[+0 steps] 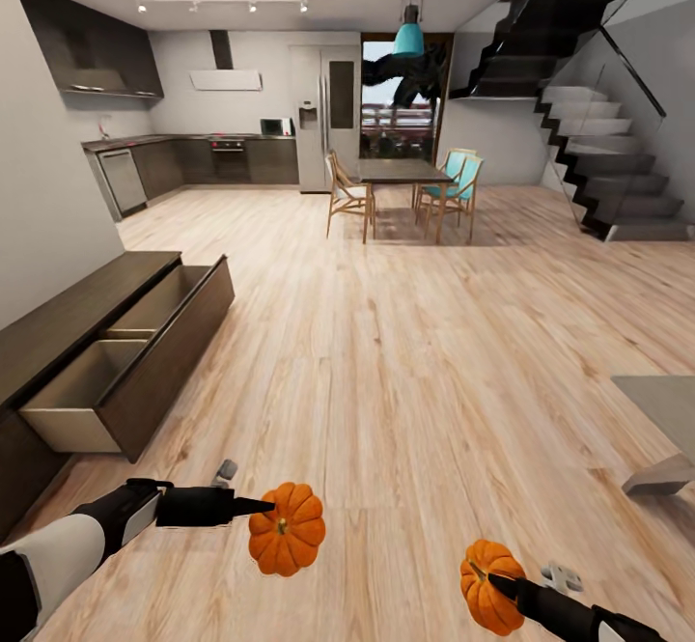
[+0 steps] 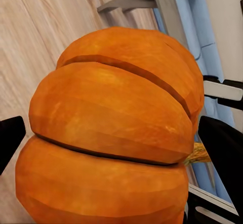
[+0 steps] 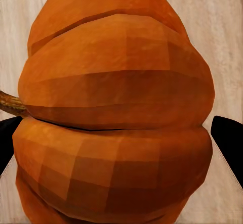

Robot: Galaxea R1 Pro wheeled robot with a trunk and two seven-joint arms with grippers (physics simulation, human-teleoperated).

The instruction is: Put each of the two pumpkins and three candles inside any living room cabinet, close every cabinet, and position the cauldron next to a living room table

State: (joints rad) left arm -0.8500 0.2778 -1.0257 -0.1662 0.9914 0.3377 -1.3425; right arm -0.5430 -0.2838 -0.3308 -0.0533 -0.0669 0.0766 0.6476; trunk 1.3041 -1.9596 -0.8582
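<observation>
Left tool clamped on one pumpkin, right tool clamped on second pumpkin, both held above floor. Cabinet drawers open, left side; worktop corner right.

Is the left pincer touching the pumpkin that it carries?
Touching. In the left wrist view the right black finger presses against the side of the pumpkin, with a narrow gap at the left one. In the head view the left pincer meets the pumpkin's edge.

Pale wood floor; white walls, dark kitchen, dining table, black staircase
</observation>
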